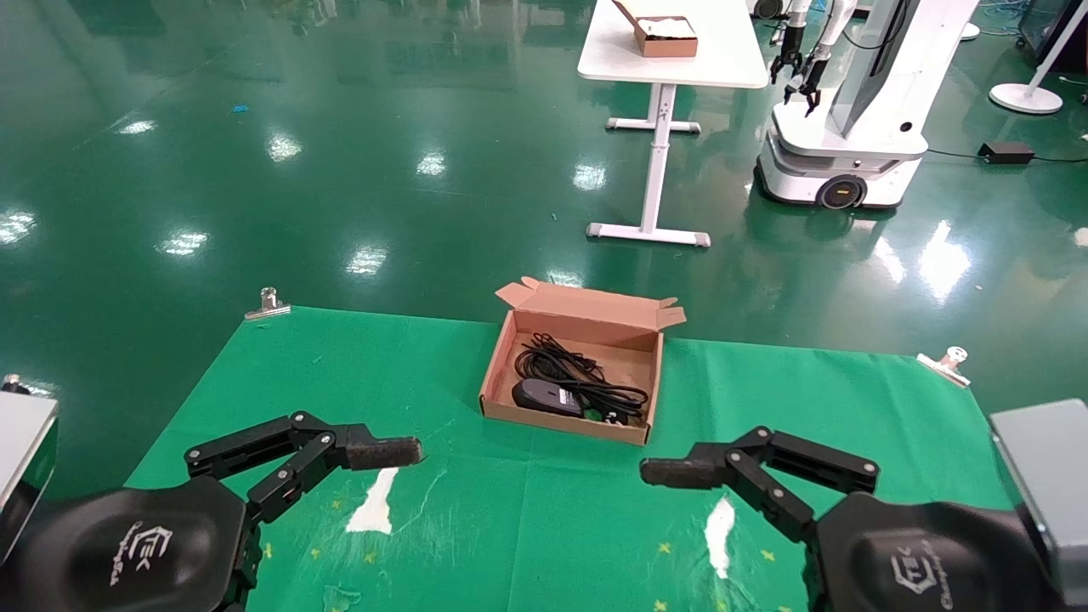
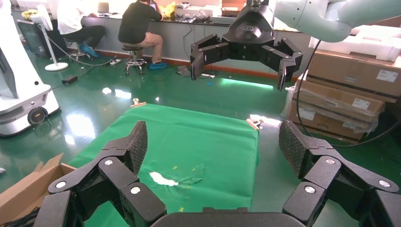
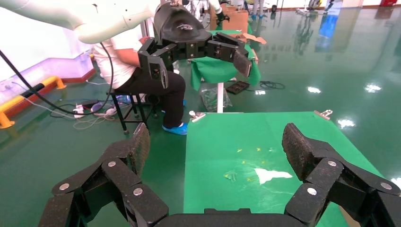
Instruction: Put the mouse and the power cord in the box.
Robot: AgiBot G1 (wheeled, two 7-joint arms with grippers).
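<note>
1. Both items are already lying in the box (image 1: 581,327), so by my reading the task is looking complete, with nothing left on the cloth to collect.
2. The mouse (image 1: 546,396) is sitting at the near side of the box floor; the cord (image 1: 561,367) is resting behind it and beside it in a loose coil.
3. The left pincer (image 1: 382,453) and the right pincer (image 1: 680,473) are hovering high over the near worktop (image 1: 816,399), well apart from the box, both spread wide and holding nothing.
4. The box is looking like plain brown corrugated card, shallow and rectangular, with short flaps standing along its far edge.
5. The mouse is showing a smooth oval black shell; the cord is appearing rubbery and black.
6. The green cloth is carrying white scuffs.
</note>
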